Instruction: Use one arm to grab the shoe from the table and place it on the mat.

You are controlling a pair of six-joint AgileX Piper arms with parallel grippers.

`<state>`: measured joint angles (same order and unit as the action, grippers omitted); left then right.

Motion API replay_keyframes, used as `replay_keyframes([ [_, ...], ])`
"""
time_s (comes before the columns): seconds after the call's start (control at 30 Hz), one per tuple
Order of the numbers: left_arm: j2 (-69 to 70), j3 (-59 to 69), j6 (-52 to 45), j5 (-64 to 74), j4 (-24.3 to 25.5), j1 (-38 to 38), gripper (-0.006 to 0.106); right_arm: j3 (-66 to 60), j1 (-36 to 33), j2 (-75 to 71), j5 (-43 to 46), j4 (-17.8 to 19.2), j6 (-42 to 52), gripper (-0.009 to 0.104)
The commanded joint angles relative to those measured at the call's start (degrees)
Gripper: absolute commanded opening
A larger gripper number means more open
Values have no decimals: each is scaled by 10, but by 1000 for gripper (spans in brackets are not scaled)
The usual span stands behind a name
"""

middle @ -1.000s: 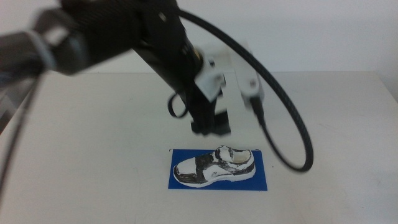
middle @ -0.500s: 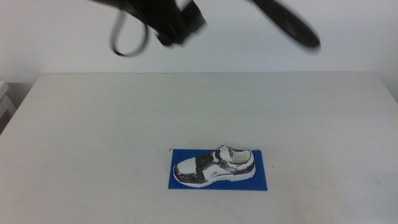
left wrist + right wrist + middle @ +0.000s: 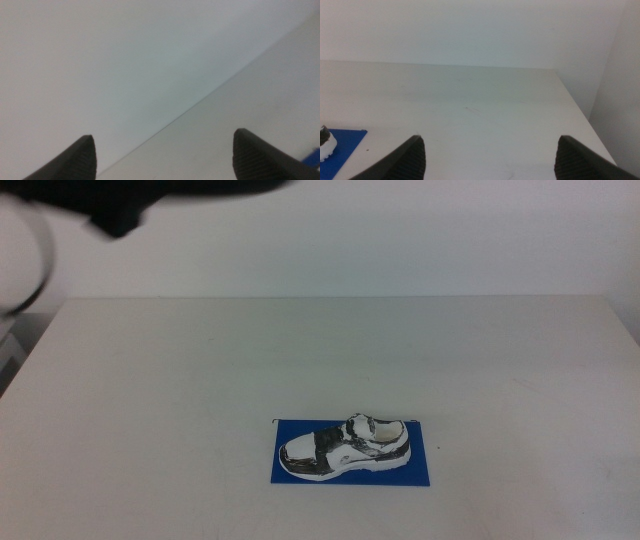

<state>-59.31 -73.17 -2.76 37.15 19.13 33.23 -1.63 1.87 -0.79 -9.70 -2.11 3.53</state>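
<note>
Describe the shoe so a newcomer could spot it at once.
Start with the white table and find the only patch of colour, a blue mat near its front edge. The shoe lies on that mat: a small white sneaker with black panels, toe towards the left arm's side, the only object on the tabletop.

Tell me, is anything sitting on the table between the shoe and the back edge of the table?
No. In the middle view, the shoe lies on the blue mat, and only bare white table stretches from there to the back edge.
</note>
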Motion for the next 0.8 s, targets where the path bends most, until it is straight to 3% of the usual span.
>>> replay_keyframes([
  [0.0,55,50,58,-80,20,-31,93,5,-2,-12,45,5,7,66],
  [0.23,201,259,62,-149,-43,-168,93,5,-2,-12,45,5,7,66],
  [0.53,378,488,66,-283,-73,-325,93,5,-2,-12,45,5,7,66],
  [0.67,447,576,66,-300,-119,-364,93,5,-2,-12,45,5,7,66],
  [0.77,498,625,66,-303,-124,-378,93,5,-2,-12,45,5,7,66],
])
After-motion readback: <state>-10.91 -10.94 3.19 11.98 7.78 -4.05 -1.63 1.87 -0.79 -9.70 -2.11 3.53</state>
